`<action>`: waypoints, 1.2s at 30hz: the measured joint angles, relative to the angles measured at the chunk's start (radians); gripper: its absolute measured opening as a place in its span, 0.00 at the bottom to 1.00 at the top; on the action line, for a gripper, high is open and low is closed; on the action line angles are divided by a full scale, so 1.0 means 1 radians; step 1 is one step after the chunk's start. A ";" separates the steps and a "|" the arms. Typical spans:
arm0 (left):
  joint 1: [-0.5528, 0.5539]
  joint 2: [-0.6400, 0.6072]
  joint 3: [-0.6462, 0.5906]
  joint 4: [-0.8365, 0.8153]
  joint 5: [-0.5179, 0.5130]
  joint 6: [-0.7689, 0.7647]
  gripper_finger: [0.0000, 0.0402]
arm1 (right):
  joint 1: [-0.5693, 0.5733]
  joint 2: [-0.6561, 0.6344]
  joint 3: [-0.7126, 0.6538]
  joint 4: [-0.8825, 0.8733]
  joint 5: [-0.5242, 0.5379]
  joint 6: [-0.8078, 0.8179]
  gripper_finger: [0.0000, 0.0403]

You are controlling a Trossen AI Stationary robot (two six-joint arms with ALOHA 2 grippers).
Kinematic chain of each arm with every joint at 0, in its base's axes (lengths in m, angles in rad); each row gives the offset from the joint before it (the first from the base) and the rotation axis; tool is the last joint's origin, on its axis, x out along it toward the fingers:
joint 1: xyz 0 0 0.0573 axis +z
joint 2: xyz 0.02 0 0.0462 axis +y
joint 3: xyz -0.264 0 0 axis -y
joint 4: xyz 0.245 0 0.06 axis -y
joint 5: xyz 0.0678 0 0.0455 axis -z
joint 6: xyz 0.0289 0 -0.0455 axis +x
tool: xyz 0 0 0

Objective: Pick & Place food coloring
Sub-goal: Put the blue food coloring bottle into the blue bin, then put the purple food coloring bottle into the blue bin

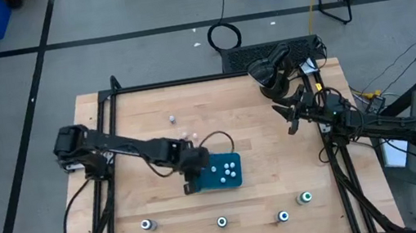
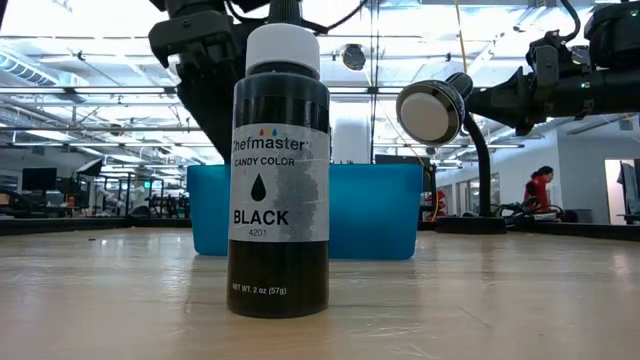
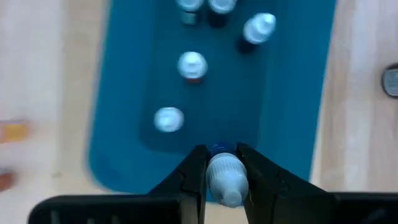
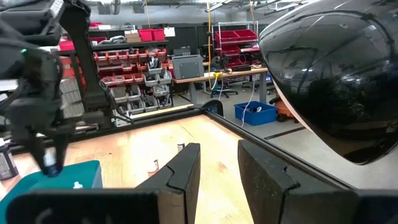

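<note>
My left gripper (image 1: pixel 191 181) hangs over the left end of the teal tray (image 1: pixel 238 180), shut on a tiny food coloring bottle (image 3: pixel 225 177) with a white cap. Several tiny bottles (image 3: pixel 192 65) stand in the tray. Three more (image 1: pixel 171 119) stand on the table behind it. Bigger dark bottles (image 1: pixel 222 222) stand in a row along the near edge; one (image 2: pixel 278 170) fills the low view. My right gripper (image 1: pixel 291 125) waits at the far right, level, open, with nothing between its fingers (image 4: pixel 186 168). My left gripper pinches the tiny bottle's white cap (image 3: pixel 216 180) between its two fingers, one on each side. The fingers come from above, pointing steeply down. The bottle stands along the fingers, cap up, its blue lower part (image 4: pixel 50 164) below the fingertips, lifted clear above the tray.
A black lamp head on a bent stalk (image 1: pixel 272 74) stands at the table's far right, close to my right gripper. A black frame (image 1: pixel 186 81) runs along the table's far edge. Bare wood lies between the tray and the row of dark bottles.
</note>
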 joint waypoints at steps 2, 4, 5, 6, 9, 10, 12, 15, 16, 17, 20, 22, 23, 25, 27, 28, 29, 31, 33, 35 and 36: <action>-0.013 0.033 0.024 -0.020 0.009 -0.001 0.17 | 0.000 0.000 0.000 0.000 0.000 0.000 0.25; -0.019 0.062 0.036 -0.034 0.010 -0.001 0.17 | 0.000 0.000 0.000 0.001 0.000 0.000 0.25; -0.020 0.074 0.037 -0.038 0.013 -0.002 0.17 | 0.000 0.000 0.000 0.000 0.000 0.000 0.25; -0.019 0.084 0.037 -0.040 0.022 -0.002 0.17 | 0.000 0.000 0.000 0.001 0.000 0.000 0.25; -0.011 0.107 0.037 -0.032 0.025 -0.002 0.17 | 0.000 0.000 0.000 0.001 0.000 0.000 0.25; -0.008 0.114 0.037 -0.031 0.024 0.000 0.17 | 0.000 0.000 0.000 0.001 0.000 0.000 0.25; -0.001 0.131 0.037 -0.028 0.018 0.007 0.17 | 0.000 0.000 0.000 0.000 0.000 0.000 0.25; 0.013 0.162 0.037 -0.024 0.008 0.009 0.17 | 0.000 0.000 0.000 0.000 0.000 0.000 0.25; 0.018 0.173 0.037 -0.023 0.007 0.008 0.17 | 0.000 0.000 0.000 0.001 0.000 0.000 0.25; 0.021 0.184 0.037 -0.021 0.007 0.008 0.17 | 0.000 0.000 0.000 0.001 0.000 0.000 0.25; 0.027 0.208 0.038 -0.017 0.010 0.010 0.17 | 0.000 0.000 0.000 0.001 0.000 0.000 0.25; 0.027 0.211 0.040 -0.015 0.016 0.010 0.19 | 0.000 0.000 0.000 0.000 0.000 0.000 0.25; 0.027 0.211 0.040 -0.015 0.018 0.010 0.21 | 0.000 0.000 0.000 0.001 0.000 0.000 0.25; 0.027 0.212 0.038 -0.015 0.023 0.007 0.28 | 0.000 0.000 0.000 0.001 0.000 0.000 0.25; 0.027 0.207 0.036 -0.021 0.026 0.001 0.34 | 0.000 0.000 0.000 0.001 0.000 0.000 0.25; 0.027 0.203 0.036 -0.019 0.026 -0.002 0.37 | 0.000 0.000 0.000 0.001 0.000 0.000 0.25; 0.026 0.202 0.036 -0.018 0.026 -0.004 0.39 | 0.000 0.000 0.000 0.001 0.000 0.000 0.25; 0.026 0.204 0.036 -0.020 0.026 -0.006 0.43 | 0.000 0.000 0.000 0.001 0.000 0.000 0.25; 0.026 0.205 0.036 -0.020 0.034 -0.009 0.45 | 0.000 0.000 0.000 0.000 0.000 0.000 0.25; 0.027 0.203 0.036 -0.019 0.035 -0.010 0.47 | 0.000 0.000 0.000 0.001 0.000 0.000 0.25; 0.027 0.204 0.036 -0.019 0.035 -0.010 0.48 | 0.000 0.000 0.000 0.001 0.000 0.000 0.25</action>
